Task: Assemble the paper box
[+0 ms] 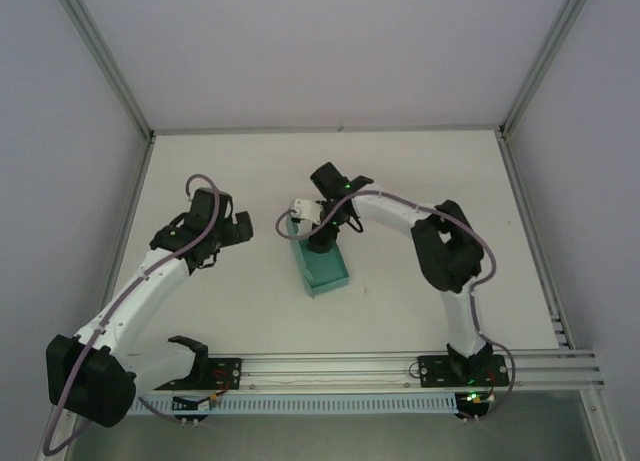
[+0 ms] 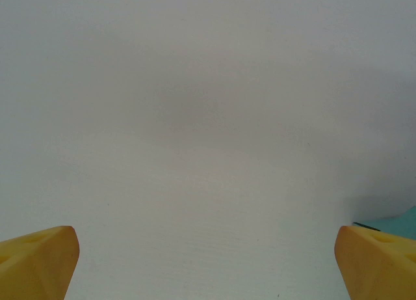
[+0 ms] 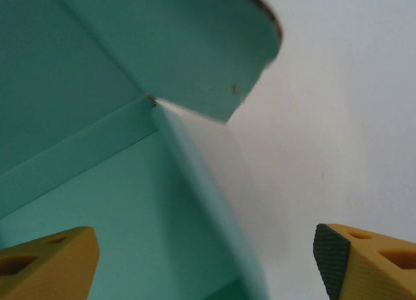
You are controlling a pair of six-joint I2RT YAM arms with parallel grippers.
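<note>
Here, a teal-green paper box of thin card sits partly formed near the middle of the flat white tabletop, its long side running from far to near at a slight angle, its walls standing and its top uncovered.

The right arm bends in from the right, and the right tool hangs over the far end of the box. Seen from the right wrist, the right tool is released, its jaws standing apart on either side of one upright side wall. One yellow fingertip is above the green floor of the paper box. The other, faced with a dark ribbed pad, is above bare tabletop outside it. Neither fingertip can be seen touching the card. Beyond them a rounded flap leans out over the corner where two walls meet.

The left tool is to the left of the box, apart from it, pointing toward it. From the left wrist, the left tool is fully released with nothing between its yellow fingertips and plain tabletop beneath. A sliver of the paper box shows at the right edge.
</note>
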